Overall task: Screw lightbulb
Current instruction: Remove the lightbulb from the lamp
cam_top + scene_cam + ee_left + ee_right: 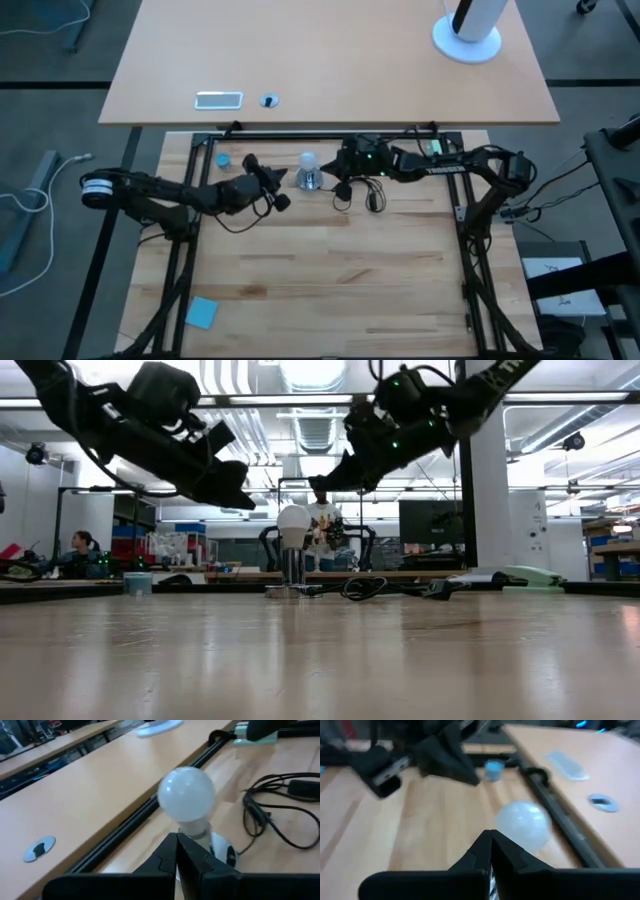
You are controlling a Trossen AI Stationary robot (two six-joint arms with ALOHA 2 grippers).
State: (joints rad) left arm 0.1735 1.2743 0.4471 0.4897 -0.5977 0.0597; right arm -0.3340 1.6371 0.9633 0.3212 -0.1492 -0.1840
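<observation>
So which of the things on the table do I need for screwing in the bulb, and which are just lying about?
For the job:
- lightbulb, standing upright in the socket
- socket with its black cord
- left gripper and right gripper, jaws shut, either side of the bulb

Lying about:
- small blue cap
- blue square pad

light: bright, even, from ceiling strips [320, 400] overhead in low view
glare: ceiling blown out; arms silhouetted
shadows: soft, faint on table [330, 270]
blur: right wrist view soft, lightbulb [524, 826] smeared
focus: low view foreground tabletop blurred
</observation>
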